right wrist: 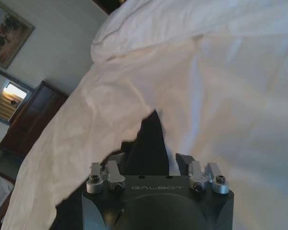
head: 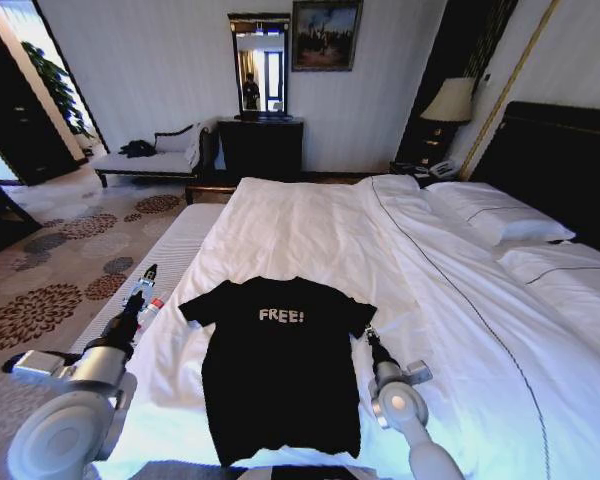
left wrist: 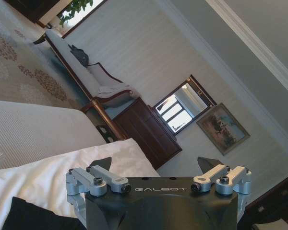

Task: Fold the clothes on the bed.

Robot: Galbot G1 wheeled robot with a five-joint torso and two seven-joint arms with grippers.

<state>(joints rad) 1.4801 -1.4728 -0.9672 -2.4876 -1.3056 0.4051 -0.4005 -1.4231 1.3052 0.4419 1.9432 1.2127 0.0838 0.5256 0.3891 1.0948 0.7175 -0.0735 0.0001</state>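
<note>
Black T-shirt [head: 280,375] flat on bed [head: 320,230], red-capped tube [head: 150,312] beside left sleeve. Left gripper [left wrist: 156,165] wide-jawed off that sleeve; right gripper [right wrist: 151,160] half open at right sleeve

Arms: pale grey, round joints, black forearms. Left gripper [left wrist: 155,167] & right gripper [right wrist: 155,160]: black body w/ "GALBOT" mark, silver linkages, dark screws, black fingers [left wrist: 209,164].

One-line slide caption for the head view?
Black T-shirt lies flat on the bed; left gripper and right gripper flank its sleeves, both open.
</note>
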